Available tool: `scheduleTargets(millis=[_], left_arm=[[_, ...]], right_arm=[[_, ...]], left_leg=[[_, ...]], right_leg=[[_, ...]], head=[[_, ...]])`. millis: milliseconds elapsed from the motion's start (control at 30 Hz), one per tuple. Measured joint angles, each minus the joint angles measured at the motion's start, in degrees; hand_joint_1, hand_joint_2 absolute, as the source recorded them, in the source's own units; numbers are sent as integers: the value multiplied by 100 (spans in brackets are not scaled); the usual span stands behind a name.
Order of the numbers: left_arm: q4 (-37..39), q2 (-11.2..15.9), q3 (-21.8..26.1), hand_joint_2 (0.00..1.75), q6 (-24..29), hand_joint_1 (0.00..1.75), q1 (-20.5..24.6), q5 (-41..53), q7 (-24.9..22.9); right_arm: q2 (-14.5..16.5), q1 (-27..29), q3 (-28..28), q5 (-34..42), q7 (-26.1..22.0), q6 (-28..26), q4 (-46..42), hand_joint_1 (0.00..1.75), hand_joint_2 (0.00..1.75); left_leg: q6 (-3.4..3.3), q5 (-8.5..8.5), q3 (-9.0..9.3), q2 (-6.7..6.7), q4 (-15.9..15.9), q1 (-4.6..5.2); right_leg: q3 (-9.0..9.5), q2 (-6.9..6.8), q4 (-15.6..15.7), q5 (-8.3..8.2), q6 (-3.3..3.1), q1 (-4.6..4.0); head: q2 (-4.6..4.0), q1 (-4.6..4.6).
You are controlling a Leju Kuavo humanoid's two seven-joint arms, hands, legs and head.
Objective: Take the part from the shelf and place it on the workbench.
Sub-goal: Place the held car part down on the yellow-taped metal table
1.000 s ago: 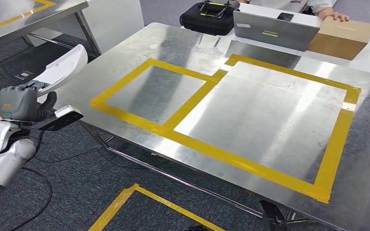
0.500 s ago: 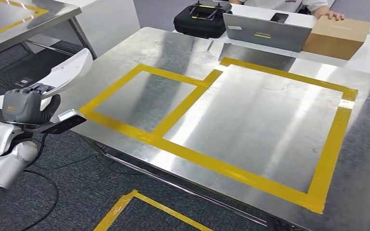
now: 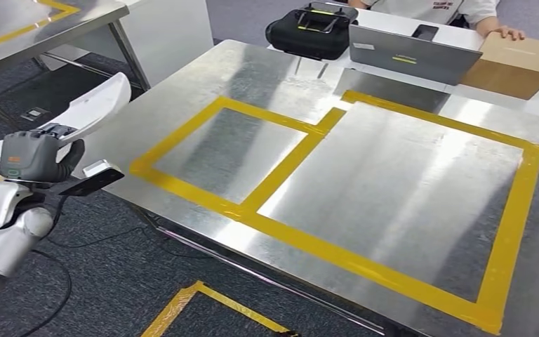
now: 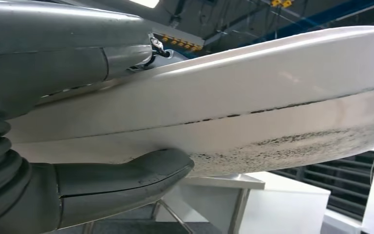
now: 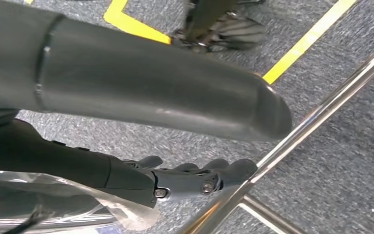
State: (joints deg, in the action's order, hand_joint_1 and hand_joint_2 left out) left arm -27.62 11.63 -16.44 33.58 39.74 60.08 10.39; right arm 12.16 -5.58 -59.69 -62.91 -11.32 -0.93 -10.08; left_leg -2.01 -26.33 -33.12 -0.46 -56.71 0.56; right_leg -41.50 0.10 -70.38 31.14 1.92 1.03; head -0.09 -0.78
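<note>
Your left hand (image 3: 34,156) grips the part (image 3: 84,112), a long curved white shell, out past the near-left corner of the surface (image 3: 393,175). The part sits in the air, not on the surface; its far tip points toward the surface's left edge and its near end sticks out behind the hand. In the left wrist view you see the thick grey thumb (image 4: 126,180) pressed under the part (image 4: 272,97) and the other fingers (image 4: 78,53) clamped over its upper side, so the grip is firm. The underside of the part has dark speckled grime along one edge.

Your right hand (image 5: 185,180) hangs low over grey carpet, beside a chrome frame bar (image 5: 321,112) and yellow floor tape (image 5: 307,39). Fingers are stretched out with a gap between them and the thumb, so it is open and holding nothing.

On the surface you have yellow tape (image 3: 281,168) marking two boxes: a smaller one on the left, a larger one on the right, sharing a strip. At the far side sit a black case (image 3: 314,29), a grey laptop (image 3: 410,55) and a cardboard box (image 3: 518,65). A person's hand (image 3: 507,31) rests on the box top. Another metal table (image 3: 35,17) with yellow tape stands far left.
</note>
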Motion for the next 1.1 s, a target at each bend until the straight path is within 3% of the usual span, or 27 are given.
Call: scheduleTargets(millis=[33, 100, 200, 267, 333, 400, 433, 467, 500, 567, 600, 633, 733, 800, 900, 933, 967, 1000, 1100], left_arm=[[6, -2, -10, 175, -13, 175, -11, 14, -7], [19, -7, -25, 175, -40, 175, -9, 37, -10], [44, 0, -50, 175, -66, 175, -20, 56, -12], [58, 12, -68, 175, -68, 175, -25, 57, -12], [70, 19, -80, 175, -68, 175, -16, 57, -12], [86, 22, -90, 175, -72, 175, -29, 57, -12], [95, 22, -96, 175, -73, 175, -45, 57, -12], [102, 22, -101, 175, -74, 175, -57, 57, -12], [107, 25, -103, 175, -75, 175, -61, 57, -12], [111, 33, -104, 175, -75, 175, -48, 57, -12], [111, 36, -105, 175, -75, 175, -35, 57, -12], [112, 37, -106, 175, -75, 175, -27, 57, -12], [116, 37, -109, 175, -75, 175, -22, 57, -12], [118, 36, -109, 175, -75, 175, -11, 57, -12], [128, 26, -111, 175, -76, 175, -4, 57, -12], [134, 22, -112, 175, -85, 175, -7, 57, -12], [140, 15, -113, 175, -105, 175, -8, 57, -5], [144, 6, -115, 175, -133, 175, -8, 57, 11], [148, -57, -121, 175, -221, 175, 22, 62, 115]], right_arm=[[-1, 0, 1, 3, -4, 1, 0, 0, 0], [0, -11, 3, 15, -14, 3, 2, 0, 0], [1, 2, 2, 44, -19, 4, 7, 0, 0], [1, 45, -2, 57, -22, 3, 10, 0, 0], [1, 65, -4, 63, -28, 4, 12, 0, 0], [1, 71, -4, 66, -31, 6, 13, 0, 0], [1, 72, -4, 67, -31, 5, 14, 0, 0], [1, 73, -4, 67, -31, 6, 14, 0, 0], [2, 74, -4, 67, -31, 6, 15, 0, 0], [2, 75, -4, 66, -31, 6, 15, 0, 0], [2, 72, -4, 67, -31, 6, 15, 0, 0], [2, 66, -4, 67, -31, 6, 15, 0, 0], [2, 52, -3, 68, -31, 7, 15, 0, 0], [2, 40, -2, 68, -32, 4, 14, 0, 0], [-5, 19, -2, 68, -32, 3, 14, 0, 0], [-8, 19, -2, 69, -32, 3, 14, 0, 0], [-10, 21, -2, 69, -32, 3, 15, 0, 0], [-11, 22, -2, 70, -32, 4, 15, 0, 0], [-16, -2, -1, 69, -36, 5, 14, 0, 0]], left_leg=[[23, -51, 43, -2, -22, -11], [84, -135, 83, -3, -76, -18], [169, -207, 71, 2, -146, -11], [223, -290, 35, 4, -265, -20], [282, -530, -223, 8, -777, -43], [321, -825, -644, 9, -1537, -65], [329, -874, -799, 10, -1768, -73], [329, -807, -855, 10, -1787, -79], [321, -624, -797, 10, -1574, -83], [300, -159, -486, 15, -789, -81], [285, -45, -354, 19, -449, -67], [266, 20, -281, 22, -249, -50], [178, 74, -253, 11, -147, -25], [114, 117, -218, 7, -94, -41], [71, 129, -204, 11, -76, -31], [65, 127, -204, 12, -79, -22], [61, 124, -205, 10, -85, -16], [59, 119, -204, 7, -94, -13], [80, 84, -219, -9, -158, -1]], right_leg=[[112, -3, 363, -266, 12, 7], [323, -3, 937, -514, -11, -8], [416, 0, 1074, -497, -136, -27], [450, 5, 1087, -503, -182, -6], [491, 15, 1101, -491, -216, 12], [505, 26, 1099, -472, -239, 13], [516, 34, 1098, -464, -244, 13], [530, 41, 1097, -455, -244, 13], [552, 48, 1097, -444, -242, 14], [603, 57, 1099, -420, -225, 18], [610, 61, 1099, -415, -206, 17], [605, 65, 1104, -414, -178, 15], [578, 64, 1130, -410, -69, 19], [492, 49, 953, -255, -24, 15], [58, 38, -10, 230, -12, 2], [-72, 37, -280, 302, -10, 2], [-121, 36, -370, 271, -10, 2], [-63, 36, -238, 138, -15, 1], [455, 38, 806, -325, -50, -5]], head=[[0, -2], [1, 0], [2, -8], [2, -16], [2, -28], [2, -31], [1, -32], [1, -32], [1, -32], [1, -30], [1, -33], [2, -32], [2, -33], [2, -25], [2, 8], [2, 13], [1, 14], [1, 15], [0, 11]])
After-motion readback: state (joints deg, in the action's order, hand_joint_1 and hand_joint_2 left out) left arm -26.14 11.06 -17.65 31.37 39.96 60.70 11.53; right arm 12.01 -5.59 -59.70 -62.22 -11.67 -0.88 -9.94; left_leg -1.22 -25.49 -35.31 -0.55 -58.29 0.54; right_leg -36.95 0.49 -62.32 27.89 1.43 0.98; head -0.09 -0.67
